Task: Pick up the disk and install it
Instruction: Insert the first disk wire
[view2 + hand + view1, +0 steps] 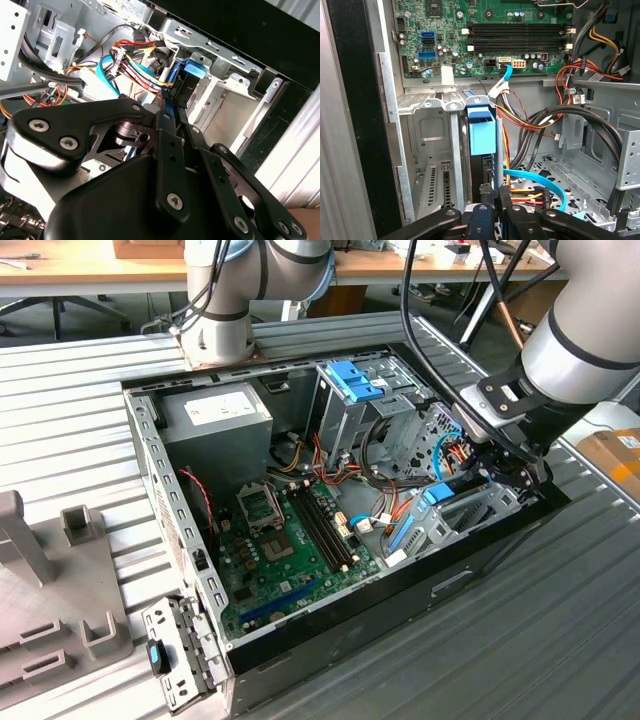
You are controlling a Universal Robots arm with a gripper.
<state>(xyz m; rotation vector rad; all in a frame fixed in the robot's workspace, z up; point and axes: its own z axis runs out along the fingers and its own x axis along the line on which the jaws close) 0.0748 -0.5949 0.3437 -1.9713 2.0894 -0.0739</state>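
Note:
The disk (482, 137) stands on edge in the metal drive bay (432, 130) at the front corner of the open computer case (150, 500). Its blue rail and blue tab point toward the motherboard. In the exterior view the blue tab of the disk (438, 494) shows at the case's right side, just below my gripper (497, 468). My gripper (496, 202) is shut on the disk's thin edge, one black finger on each side. In the second wrist view the black fingers (170, 130) meet on the disk (192, 70), whose blue rail runs on past them into the bay.
The green motherboard (290, 530) covers the case floor. A grey power supply (215, 415) sits at the back, and a tall metal cage with a blue clip (350, 380) beside it. Bundles of coloured cables (540, 120) crowd the bay. A loose bracket (175, 650) lies outside the case.

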